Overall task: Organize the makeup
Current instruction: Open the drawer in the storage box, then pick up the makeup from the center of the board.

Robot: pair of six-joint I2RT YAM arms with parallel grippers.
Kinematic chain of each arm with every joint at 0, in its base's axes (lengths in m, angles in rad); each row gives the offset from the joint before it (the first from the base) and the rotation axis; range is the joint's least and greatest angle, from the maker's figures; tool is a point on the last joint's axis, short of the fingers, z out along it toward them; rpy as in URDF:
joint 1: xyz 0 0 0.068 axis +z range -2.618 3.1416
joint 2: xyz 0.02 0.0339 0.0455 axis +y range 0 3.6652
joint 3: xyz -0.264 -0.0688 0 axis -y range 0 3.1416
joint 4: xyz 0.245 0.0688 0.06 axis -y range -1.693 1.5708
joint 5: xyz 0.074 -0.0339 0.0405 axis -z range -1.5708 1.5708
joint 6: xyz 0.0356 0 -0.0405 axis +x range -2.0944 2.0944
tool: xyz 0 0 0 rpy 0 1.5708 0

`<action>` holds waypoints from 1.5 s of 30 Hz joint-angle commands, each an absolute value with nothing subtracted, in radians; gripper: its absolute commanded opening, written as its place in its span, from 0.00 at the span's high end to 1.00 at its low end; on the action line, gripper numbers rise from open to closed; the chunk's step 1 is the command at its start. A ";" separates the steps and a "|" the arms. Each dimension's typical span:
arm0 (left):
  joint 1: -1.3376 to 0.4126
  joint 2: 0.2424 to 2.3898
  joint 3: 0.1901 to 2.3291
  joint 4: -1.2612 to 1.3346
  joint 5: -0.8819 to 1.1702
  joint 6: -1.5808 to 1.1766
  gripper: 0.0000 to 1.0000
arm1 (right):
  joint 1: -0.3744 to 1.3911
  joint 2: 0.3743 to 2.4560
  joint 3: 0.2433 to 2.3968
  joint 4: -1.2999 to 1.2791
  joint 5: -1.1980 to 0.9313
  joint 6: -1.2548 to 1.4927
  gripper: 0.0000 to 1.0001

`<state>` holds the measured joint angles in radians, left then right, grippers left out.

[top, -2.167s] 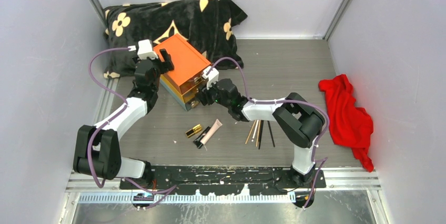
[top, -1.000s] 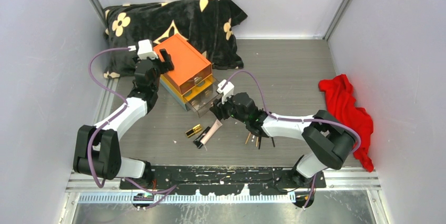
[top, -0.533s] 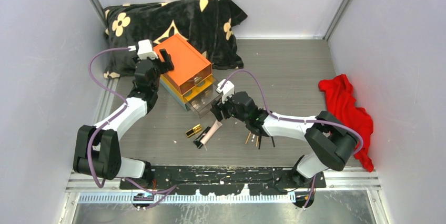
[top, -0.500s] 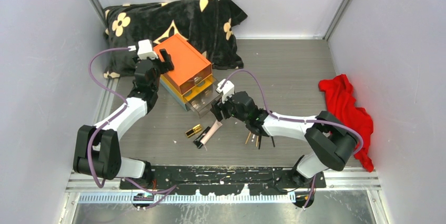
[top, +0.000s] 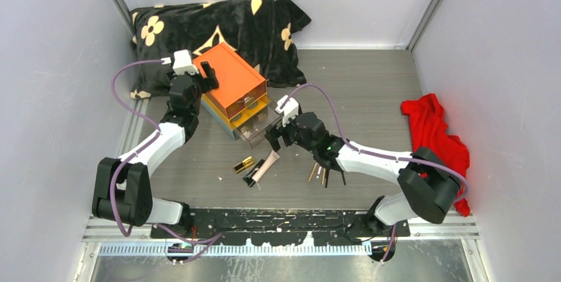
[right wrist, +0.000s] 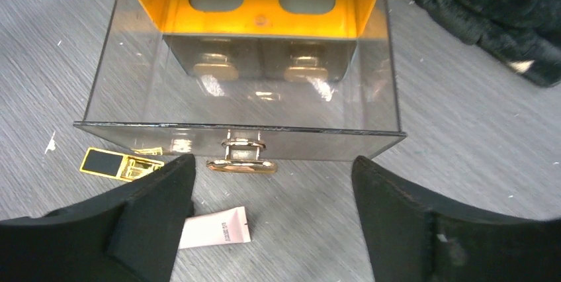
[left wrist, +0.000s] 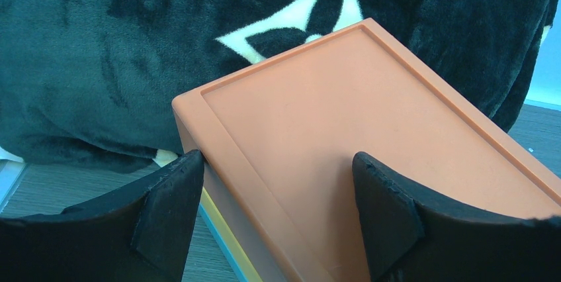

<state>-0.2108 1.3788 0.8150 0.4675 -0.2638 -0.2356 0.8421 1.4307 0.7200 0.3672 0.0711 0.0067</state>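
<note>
Top external view: makeup loose on the table [top: 370, 90]

Your lipstick [top: 243, 164], pink tube [top: 266, 164] and brushes [top: 324, 175] lie before the drawer box [top: 231, 80] (clear drawer [right wrist: 245, 106] out). Right gripper [right wrist: 271, 161] gapes at its handle [right wrist: 241, 165]; left gripper [left wrist: 276, 157] straddles the orange top [left wrist: 344, 130], jaws apart.

No text is legible; print on the pink tube [right wrist: 217, 229] is too small.

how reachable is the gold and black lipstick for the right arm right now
Probably yes: the gold and black lipstick lies uncovered near the right arm's open jaws, in front of the pulled-out clear drawer.
</note>
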 commanded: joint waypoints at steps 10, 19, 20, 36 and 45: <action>-0.238 1.452 0.758 0.173 -0.137 -0.190 0.21 | 0.839 1.269 0.791 0.275 0.296 0.012 0.00; -0.237 1.451 0.757 0.173 -0.135 -0.189 0.21 | 0.836 1.213 0.750 0.207 0.475 0.090 0.00; -0.237 1.451 0.756 0.173 -0.135 -0.188 0.21 | 0.836 1.198 0.727 0.224 0.471 0.077 0.00; -0.238 1.450 0.756 0.173 -0.132 -0.189 0.21 | 0.953 1.203 0.685 0.031 0.533 0.360 0.15; -0.238 1.449 0.756 0.174 -0.131 -0.186 0.21 | 1.213 1.354 0.758 0.008 0.802 0.678 0.13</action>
